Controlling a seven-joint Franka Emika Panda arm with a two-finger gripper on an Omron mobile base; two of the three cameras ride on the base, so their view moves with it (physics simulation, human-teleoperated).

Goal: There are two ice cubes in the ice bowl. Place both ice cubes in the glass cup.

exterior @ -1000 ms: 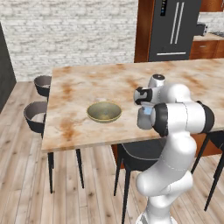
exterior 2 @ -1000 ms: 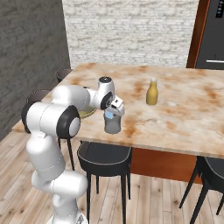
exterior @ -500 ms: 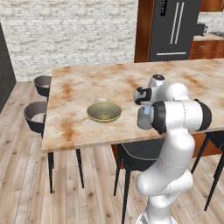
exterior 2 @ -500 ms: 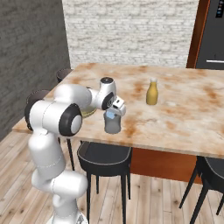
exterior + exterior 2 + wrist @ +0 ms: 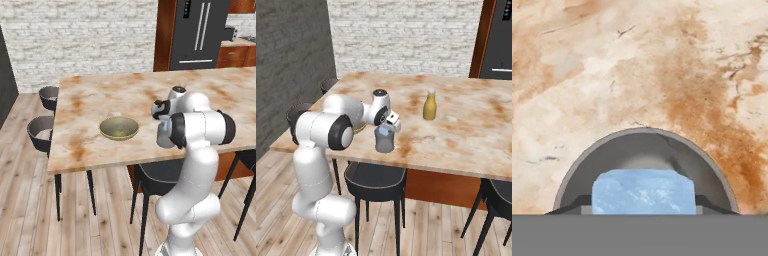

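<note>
My gripper [image 5: 387,126] is shut on a pale-blue ice cube [image 5: 643,192], which sits between the two finger tips in the hand view. It hovers directly over the grey glass cup [image 5: 385,142], whose round rim and inside [image 5: 637,150] lie just below the cube. The cup stands near the table's front edge. The olive-yellow ice bowl [image 5: 119,128] rests on the marble table [image 5: 95,100] to the left of the arm. I cannot make out what lies inside the bowl. In the left base view my arm covers part of the cup.
A yellow bottle [image 5: 429,106] stands farther back on the table, right of the cup. Dark stools [image 5: 376,177] sit under the front edge, and more stools [image 5: 42,131] at the left end. A dark fridge [image 5: 200,35] stands beyond the table.
</note>
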